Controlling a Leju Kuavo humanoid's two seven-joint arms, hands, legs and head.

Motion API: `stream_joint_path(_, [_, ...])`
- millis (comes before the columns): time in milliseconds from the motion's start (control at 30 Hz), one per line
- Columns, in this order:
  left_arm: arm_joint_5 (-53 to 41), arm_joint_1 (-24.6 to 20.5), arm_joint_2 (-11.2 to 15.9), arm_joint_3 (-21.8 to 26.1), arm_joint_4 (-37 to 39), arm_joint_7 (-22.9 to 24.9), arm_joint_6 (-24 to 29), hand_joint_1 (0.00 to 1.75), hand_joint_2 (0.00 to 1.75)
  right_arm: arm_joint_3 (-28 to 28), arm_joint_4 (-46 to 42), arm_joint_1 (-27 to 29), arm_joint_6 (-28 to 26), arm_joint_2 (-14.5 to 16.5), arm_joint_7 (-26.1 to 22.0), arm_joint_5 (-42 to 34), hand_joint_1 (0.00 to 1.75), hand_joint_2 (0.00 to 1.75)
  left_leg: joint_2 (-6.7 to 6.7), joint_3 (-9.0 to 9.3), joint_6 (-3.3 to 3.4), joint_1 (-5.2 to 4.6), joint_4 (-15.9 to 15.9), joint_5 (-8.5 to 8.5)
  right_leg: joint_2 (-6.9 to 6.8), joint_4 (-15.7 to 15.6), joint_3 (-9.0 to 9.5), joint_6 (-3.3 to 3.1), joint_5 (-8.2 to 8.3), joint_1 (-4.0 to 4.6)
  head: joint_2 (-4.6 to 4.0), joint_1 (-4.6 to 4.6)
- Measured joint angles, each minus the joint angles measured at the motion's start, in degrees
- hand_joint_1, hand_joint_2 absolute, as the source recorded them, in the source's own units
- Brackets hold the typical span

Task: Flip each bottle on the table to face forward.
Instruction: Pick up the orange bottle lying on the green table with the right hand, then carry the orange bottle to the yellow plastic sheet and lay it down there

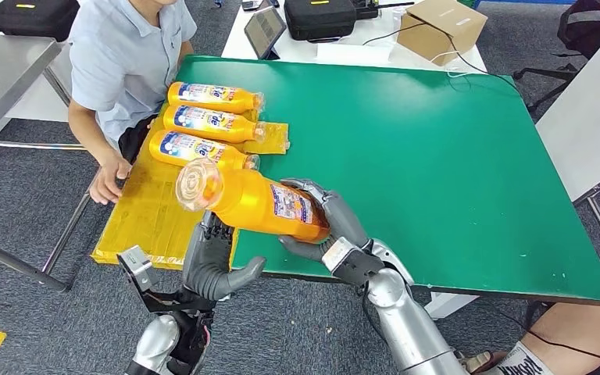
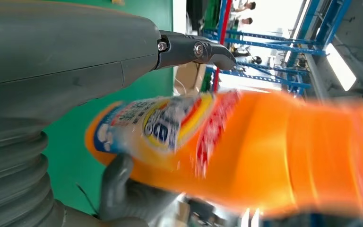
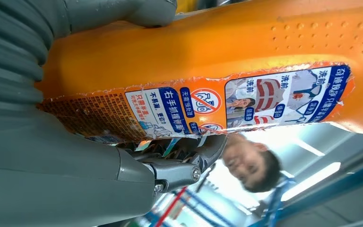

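Held bottle point(image 1: 254, 199): orange, blue-white-red label. Three lying bottles point(image 1: 203, 123): orange-yellow, blue-and-white labels. Worktop point(image 1: 437, 156): green. Mat point(image 1: 144, 211): yellow. Right hand point(image 1: 332, 226) and left hand point(image 1: 211, 262): grey. Person's shirt point(image 1: 121, 55): pale blue.

Table point(image 1: 453, 172) spans frame centre-right. Three bottles point(image 1: 207, 123) lie stacked in a row upper left on a mat point(image 1: 144, 211) at table's left edge. Held bottle point(image 1: 254, 199) lower centre, between left hand point(image 1: 211, 262) and right hand point(image 1: 332, 226). Person point(image 1: 125, 55) upper left.

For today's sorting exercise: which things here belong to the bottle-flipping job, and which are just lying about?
Job: held orange bottle, right hand, left hand, three orange bottles lying in a row, green table.
Lying about: cardboard box, black case, tablet.
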Motion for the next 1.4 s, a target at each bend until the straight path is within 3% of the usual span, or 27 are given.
stream_joint_path(400, [5.0,-1.0,-0.5,-1.8,-1.5,-1.1,-1.2,0.00,1.75,5.4,1.0,-0.5,2.8,1.7,0.4,-1.7,1.75,1.75,-0.01,-0.01,0.00,0.01,0.0,0.00,0.00,0.0,0.00,0.00,0.00,0.01,0.00,0.00])
stream_joint_path(567, [4.9,-1.5,-0.4,-1.9,-1.6,-1.2,-1.0,0.00,1.75,6.1,3.3,-1.8,6.5,1.7,0.7,-3.6,1.75,1.75,-0.01,-0.01,0.00,0.00,0.0,0.00,0.00,0.0,0.00,0.00,0.00,0.00,0.00,0.01])
stream_joint_path(600, [5.0,-1.6,-0.4,-1.9,-1.5,-1.2,-1.0,0.07,1.75,6.3,4.2,-2.3,7.4,1.7,1.0,-3.9,1.75,1.75,-0.01,-0.01,0.00,0.00,0.0,0.01,0.00,0.0,0.00,0.00,0.00,0.00,0.00,0.00])
stream_joint_path(633, [5.1,-1.8,-0.4,-1.8,-1.4,-1.2,-0.9,0.50,1.75,6.6,5.1,-3.0,8.2,1.6,1.4,-4.2,1.75,1.75,0.00,-0.01,0.00,0.00,0.0,0.01,0.00,0.0,0.00,0.00,0.01,0.00,0.00,-0.01])
stream_joint_path(667, [5.1,-1.8,-0.3,-1.6,-1.3,-1.2,-0.8,0.94,1.75,6.9,6.1,-3.6,8.8,1.6,1.8,-4.3,1.67,1.75,0.01,-0.01,0.00,0.00,0.0,0.01,0.00,0.0,-0.01,0.00,0.01,0.00,0.00,-0.01])
stream_joint_path(733, [5.1,-1.8,-0.3,-1.2,-1.2,-1.1,-0.6,1.75,1.75,7.6,8.1,-4.9,9.2,1.6,2.2,-4.5,1.34,1.75,0.02,0.00,0.00,0.01,0.0,0.01,0.01,0.0,-0.02,0.00,0.01,0.01,0.00,-0.01])
stream_joint_path(800, [5.1,-1.8,-0.2,-0.7,-1.0,-1.1,-0.4,1.75,1.75,8.3,9.9,-6.0,9.2,1.6,2.5,-4.6,1.08,1.75,0.01,-0.01,0.00,0.01,0.0,0.02,0.01,0.0,-0.03,0.00,0.01,0.01,0.00,-0.01])
stream_joint_path(933, [5.1,-1.8,-0.1,0.1,-0.6,-1.1,-0.2,1.75,1.75,9.3,12.2,-7.6,9.3,1.6,2.9,-4.6,1.08,1.75,0.01,-0.02,0.00,0.01,0.0,0.02,0.01,0.0,-0.05,0.00,0.01,0.01,0.00,-0.01])
stream_joint_path(967, [5.1,-1.8,-0.1,0.3,-0.6,-1.1,-0.2,1.75,1.75,9.5,12.5,-7.8,9.3,1.6,2.9,-4.6,0.93,1.75,0.01,-0.02,0.00,0.01,0.0,0.02,0.01,0.0,-0.05,0.00,0.01,0.01,0.00,0.00])
stream_joint_path(1067, [5.1,-1.8,-0.1,0.6,-0.4,-1.1,-0.2,1.75,1.75,9.9,13.3,-8.2,9.5,1.6,2.9,-4.6,0.11,1.75,0.01,-0.04,0.00,0.01,0.0,0.02,0.01,0.0,-0.06,0.00,0.00,0.00,0.00,0.00])
stream_joint_path(1100, [5.1,-1.9,-0.1,0.6,-0.4,-1.0,-0.2,1.75,1.75,10.1,13.5,-8.2,9.5,1.6,2.9,-4.6,0.00,1.75,0.01,-0.04,0.00,0.01,0.0,0.01,0.01,0.0,-0.07,0.00,0.00,0.00,0.00,0.00])
stream_joint_path(1167, [5.4,-2.0,-0.1,0.8,-0.3,-0.7,-0.2,1.75,1.75,10.4,13.8,-8.2,9.6,1.6,3.2,-4.5,0.00,1.75,0.01,-0.05,0.00,0.01,0.0,0.01,0.01,0.0,-0.07,0.00,0.01,0.00,0.00,0.00])
stream_joint_path(1300, [6.3,-2.4,-0.1,1.2,0.2,1.3,-0.3,1.75,1.75,10.6,14.1,-8.1,8.5,1.6,4.3,-4.8,0.00,0.00,0.01,-0.05,0.00,0.01,0.0,0.02,0.01,0.0,-0.07,0.00,0.01,0.00,0.00,0.00])
stream_joint_path(1400, [7.5,-2.9,0.0,1.5,0.9,3.5,-0.4,1.75,1.75,10.6,14.2,-7.8,7.4,1.7,5.1,-5.2,0.00,0.00,0.01,-0.04,0.00,0.01,0.0,0.02,0.01,0.0,-0.07,0.00,0.01,0.01,0.00,-0.01])
